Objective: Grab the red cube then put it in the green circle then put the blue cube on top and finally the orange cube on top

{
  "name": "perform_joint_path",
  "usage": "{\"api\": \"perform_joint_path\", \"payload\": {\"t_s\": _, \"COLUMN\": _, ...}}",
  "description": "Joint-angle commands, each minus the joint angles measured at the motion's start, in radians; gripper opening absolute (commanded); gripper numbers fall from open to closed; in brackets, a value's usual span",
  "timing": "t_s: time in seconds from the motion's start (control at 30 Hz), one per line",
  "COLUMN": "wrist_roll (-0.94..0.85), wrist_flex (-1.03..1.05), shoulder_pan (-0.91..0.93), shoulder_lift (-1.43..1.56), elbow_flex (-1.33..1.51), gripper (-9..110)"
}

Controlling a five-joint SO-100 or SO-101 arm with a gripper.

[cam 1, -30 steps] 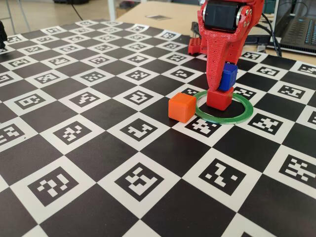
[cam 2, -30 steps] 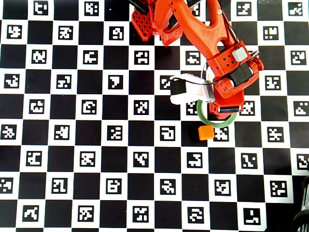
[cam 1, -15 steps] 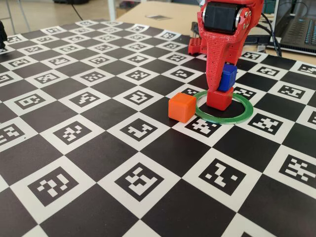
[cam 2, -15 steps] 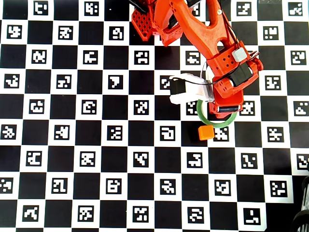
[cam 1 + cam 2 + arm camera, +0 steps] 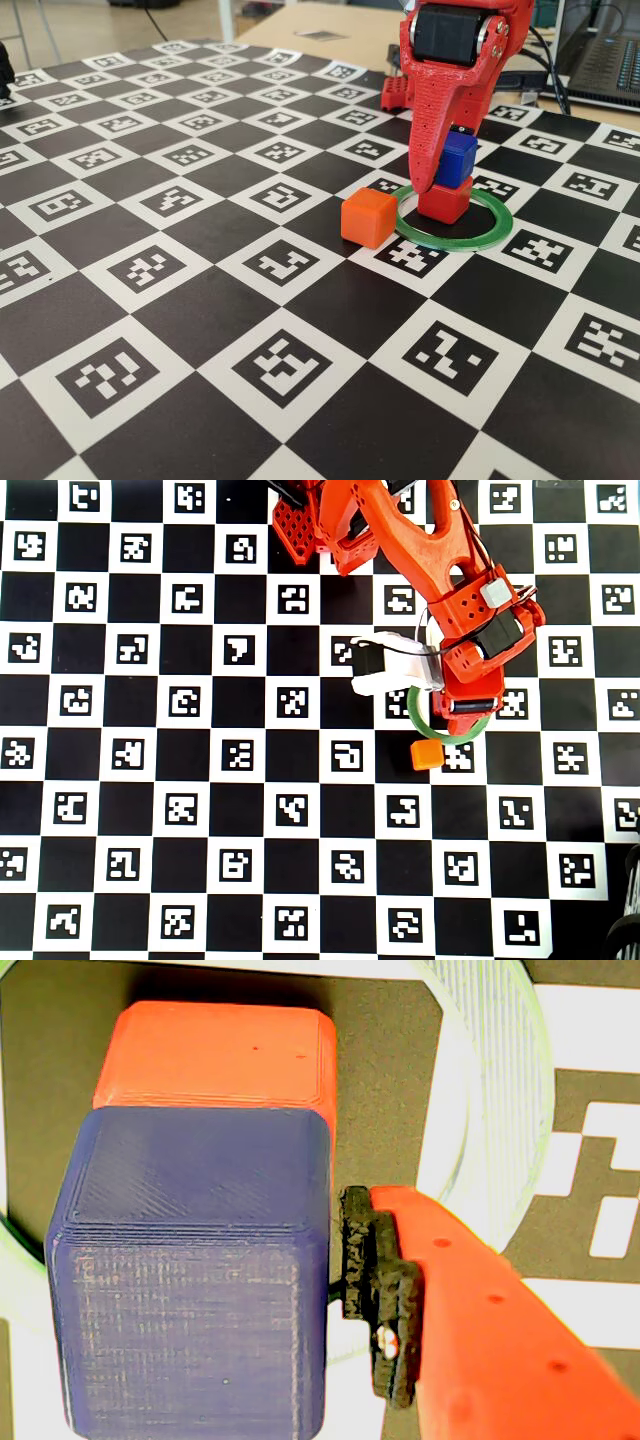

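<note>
the blue cube [image 5: 458,158] is seated on the red cube [image 5: 445,201] inside the green circle [image 5: 495,231]; the gripper [image 5: 440,180] is spread, a gap showing beside its pad. next, a lift clear is called for; the orange cube [image 5: 368,218] is to be fetched.

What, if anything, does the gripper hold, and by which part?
Apparently nothing: the small blue plastic cube rests on the red cube; the visible finger pad stands slightly clear.

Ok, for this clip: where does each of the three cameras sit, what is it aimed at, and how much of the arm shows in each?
Fixed view: low at the board's edge, looking across at the green circle; shows the gripper and wrist.
Wrist view: on the gripper, close on the blue cube atop the red cube; one finger shows.
Overhead view: straight above the board; shows most of the arm.
Fixed and overhead views share the orange cube.
</note>
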Motion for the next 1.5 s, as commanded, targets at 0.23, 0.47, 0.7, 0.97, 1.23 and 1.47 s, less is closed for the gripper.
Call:
{"api": "perform_joint_path", "payload": {"t_s": 0.23, "wrist_roll": -0.003, "wrist_flex": 0.152, "shoulder_pan": 0.005, "shoulder_lift": 0.072, "elbow_flex": -0.092, "gripper": 33}}
{"api": "perform_joint_path", "payload": {"t_s": 0.47, "wrist_roll": -0.023, "wrist_flex": 0.288, "shoulder_pan": 0.028, "shoulder_lift": 0.094, "elbow_flex": -0.227, "gripper": 34}}
{"api": "perform_joint_path", "payload": {"t_s": 0.7, "wrist_roll": -0.103, "wrist_flex": 0.385, "shoulder_pan": 0.126, "shoulder_lift": 0.083, "elbow_flex": -0.430, "gripper": 33}}
{"api": "perform_joint_path", "payload": {"t_s": 0.97, "wrist_roll": -0.118, "wrist_flex": 0.453, "shoulder_pan": 0.184, "shoulder_lift": -0.038, "elbow_flex": -0.657, "gripper": 34}}
{"api": "perform_joint_path", "payload": {"t_s": 1.23, "wrist_roll": -0.098, "wrist_flex": 0.442, "shoulder_pan": 0.175, "shoulder_lift": -0.213, "elbow_flex": -0.733, "gripper": 34}}
{"api": "perform_joint_path", "payload": {"t_s": 1.47, "wrist_roll": -0.115, "wrist_flex": 0.365, "shoulder_pan": 0.186, "shoulder_lift": -0.288, "elbow_flex": -0.742, "gripper": 34}}
